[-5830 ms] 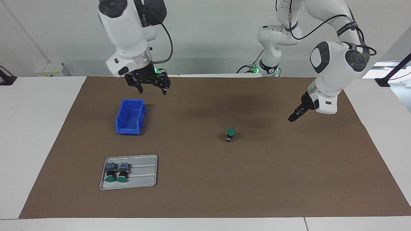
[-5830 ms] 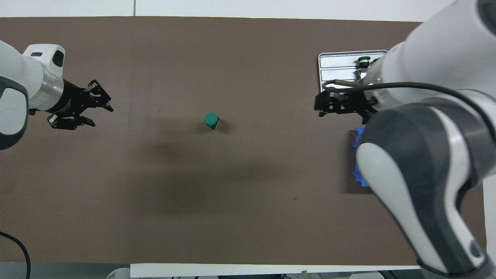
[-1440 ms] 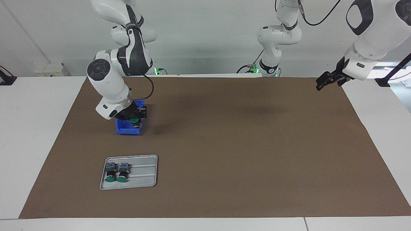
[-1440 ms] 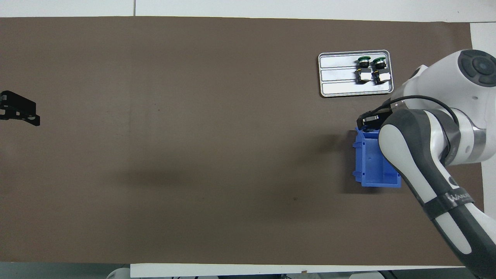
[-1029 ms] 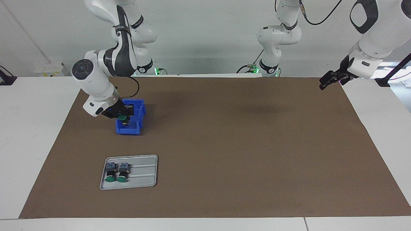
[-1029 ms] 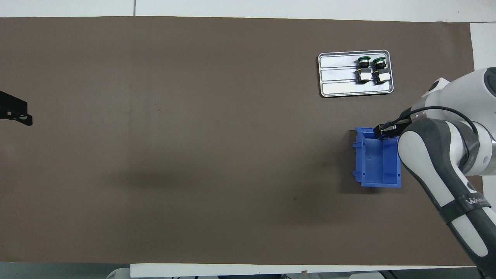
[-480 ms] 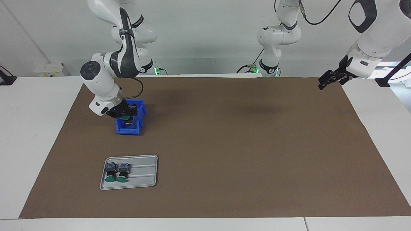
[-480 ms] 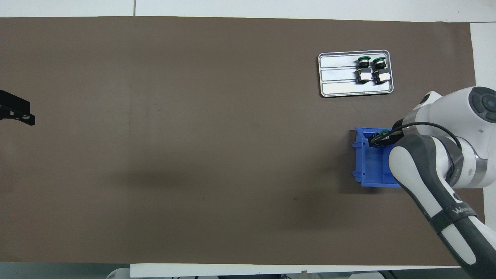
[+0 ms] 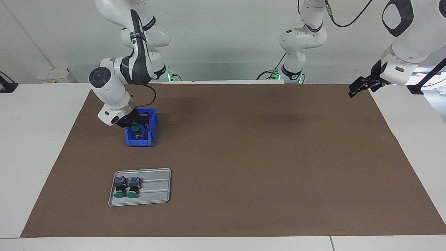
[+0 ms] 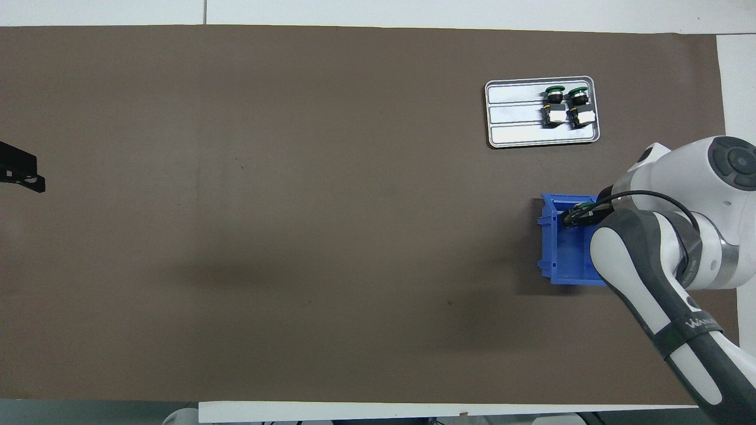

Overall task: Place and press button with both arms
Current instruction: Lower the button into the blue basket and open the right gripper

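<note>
My right gripper reaches down into the blue bin at the right arm's end of the mat. It is opening to let go of the button, whose green cap shows between the fingers inside the bin. In the overhead view the right arm covers part of the bin, and only a sliver of the green cap shows at the right gripper. My left gripper waits in the air over the mat's corner at the left arm's end, also seen in the overhead view.
A grey ridged tray lies farther from the robots than the bin, with two more green-capped buttons lying side by side in it. It also shows in the overhead view. A brown mat covers the table.
The button has left the middle of the mat and is now between the opening fingers of my right gripper. That gripper has settled lower into the bin. The left arm has drawn back to the mat's corner.
</note>
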